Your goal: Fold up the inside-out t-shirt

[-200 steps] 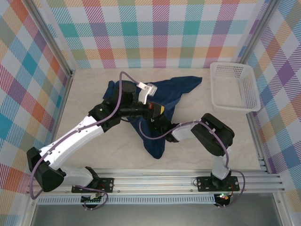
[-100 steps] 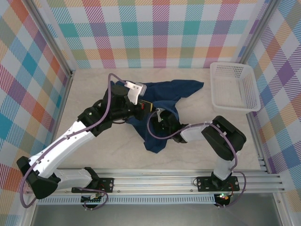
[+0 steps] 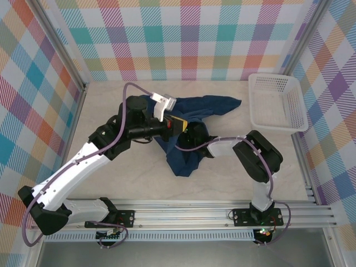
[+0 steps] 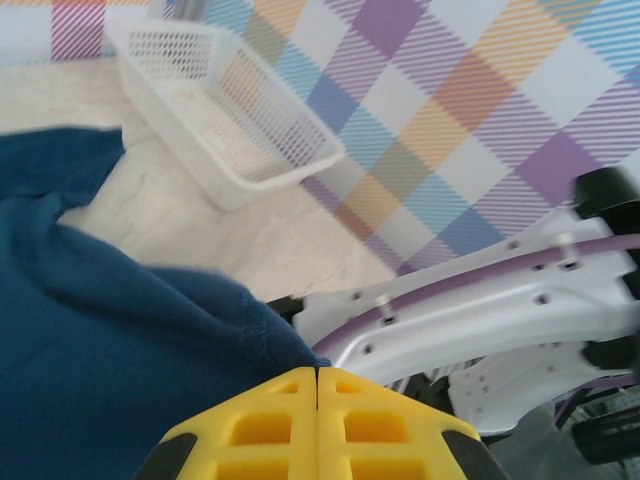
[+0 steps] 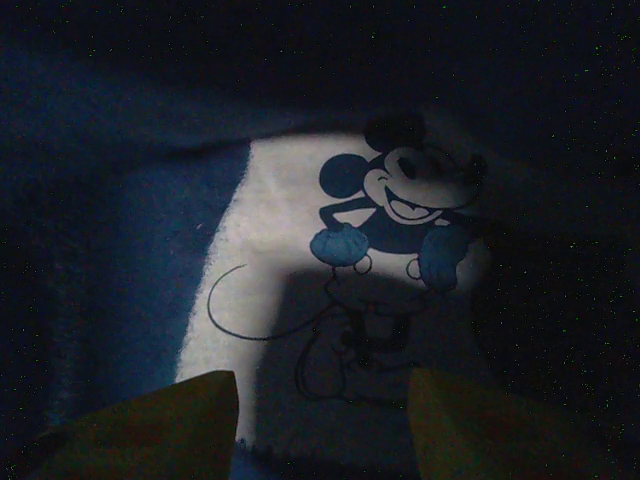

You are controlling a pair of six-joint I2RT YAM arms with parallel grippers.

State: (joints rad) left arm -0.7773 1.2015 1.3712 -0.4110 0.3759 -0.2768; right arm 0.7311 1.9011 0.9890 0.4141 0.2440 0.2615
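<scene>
Beige table (image 3: 222, 178), plaid walls, white basket (image 3: 276, 77) at the far right corner. The inside-out t-shirt (image 3: 214, 105) lies crumpled mid-table, trailing toward the far edge. Your left gripper (image 4: 318, 375) is clenched, apparently on the hem. Your right gripper (image 5: 322, 388) sits under the cloth, jaws apart, holding nothing, facing the pale print (image 5: 330, 240). Judgement: light, limp cotton that will sag and bunch. Take it at 2 points along the hem or shoulder seams.

matt cotton t-shirt (image 3: 214, 105), wht plastic mesh basket (image 3: 278, 103)
</scene>
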